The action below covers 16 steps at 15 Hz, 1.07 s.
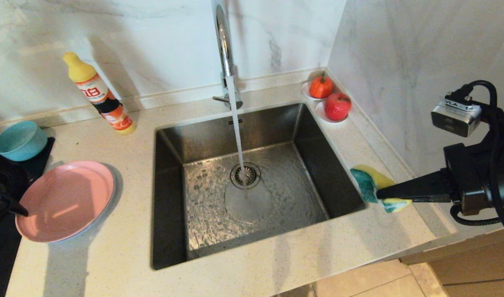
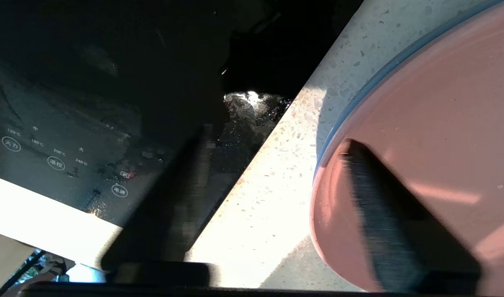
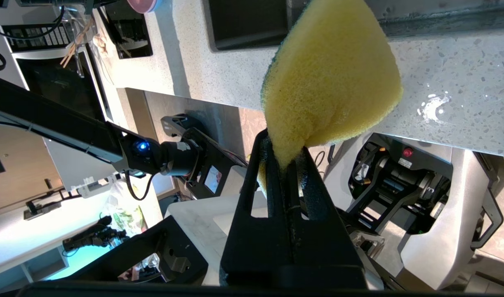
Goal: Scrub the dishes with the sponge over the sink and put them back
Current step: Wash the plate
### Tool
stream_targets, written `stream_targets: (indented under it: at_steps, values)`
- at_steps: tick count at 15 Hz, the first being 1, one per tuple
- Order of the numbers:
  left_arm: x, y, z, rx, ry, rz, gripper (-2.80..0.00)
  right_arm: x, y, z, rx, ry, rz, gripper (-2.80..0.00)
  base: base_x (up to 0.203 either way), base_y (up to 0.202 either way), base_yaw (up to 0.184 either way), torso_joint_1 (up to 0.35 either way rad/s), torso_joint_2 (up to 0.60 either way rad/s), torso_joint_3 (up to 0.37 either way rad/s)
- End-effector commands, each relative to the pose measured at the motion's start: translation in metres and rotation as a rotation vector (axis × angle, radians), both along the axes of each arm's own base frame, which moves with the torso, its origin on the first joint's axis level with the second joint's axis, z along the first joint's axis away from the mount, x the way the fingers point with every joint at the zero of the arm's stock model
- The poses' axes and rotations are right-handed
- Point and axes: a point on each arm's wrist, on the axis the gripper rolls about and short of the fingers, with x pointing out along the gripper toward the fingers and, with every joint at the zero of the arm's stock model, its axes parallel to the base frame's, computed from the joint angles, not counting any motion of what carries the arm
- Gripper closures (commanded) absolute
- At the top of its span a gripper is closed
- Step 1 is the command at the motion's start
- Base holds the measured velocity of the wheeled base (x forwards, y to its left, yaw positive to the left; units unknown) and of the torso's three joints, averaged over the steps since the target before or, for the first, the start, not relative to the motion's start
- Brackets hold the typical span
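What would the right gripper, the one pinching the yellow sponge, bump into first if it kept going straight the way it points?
Probably nothing soon. The right gripper points left across the steel sink, so it would likely pass above the basin and maybe reach the running water stream. Its height is hard to judge.

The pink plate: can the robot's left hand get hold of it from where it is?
Probably yes. The left hand already straddles the rim of the pink plate: one finger lies over the plate, the other over the cooktop, and nothing stands between.

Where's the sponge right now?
The sponge is pinched in the right gripper, held above the counter at the sink's right rim in the head view, just below the fruit saucers.
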Motion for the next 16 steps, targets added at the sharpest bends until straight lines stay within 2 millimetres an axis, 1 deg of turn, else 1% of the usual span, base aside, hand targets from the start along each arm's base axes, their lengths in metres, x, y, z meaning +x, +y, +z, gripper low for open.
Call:
stream_targets:
  at_steps: [1,6,11,13,16]
  values:
    - [0.0,0.0,-0.001,-0.004,0.003,0.0,0.0,0.0,0.0,0.0,0.002,0.006,0.002,0.0,0.0,0.0,0.0,0.0,0.0,0.0]
    - [0.0,0.0,-0.004,-0.023,0.005,-0.003,0.0,0.0,0.0,-0.001,0.001,0.008,0.001,0.0,0.0,0.0,0.0,0.0,0.0,0.0]
    - [0.0,0.0,-0.002,-0.02,-0.002,-0.004,0.0,0.002,-0.002,-0.003,-0.001,0.013,-0.009,0.0,0.0,0.0,0.0,0.0,0.0,0.0]
    - [-0.001,-0.001,0.004,-0.038,-0.031,0.002,0.0,0.001,-0.002,-0.003,-0.001,0.014,-0.008,0.0,0.0,0.0,0.0,0.0,0.0,0.0]
    - [-0.005,-0.005,0.026,-0.037,-0.071,-0.005,0.0,0.0,-0.002,-0.001,0.001,0.008,-0.008,0.0,0.0,0.0,0.0,0.0,0.0,0.0]
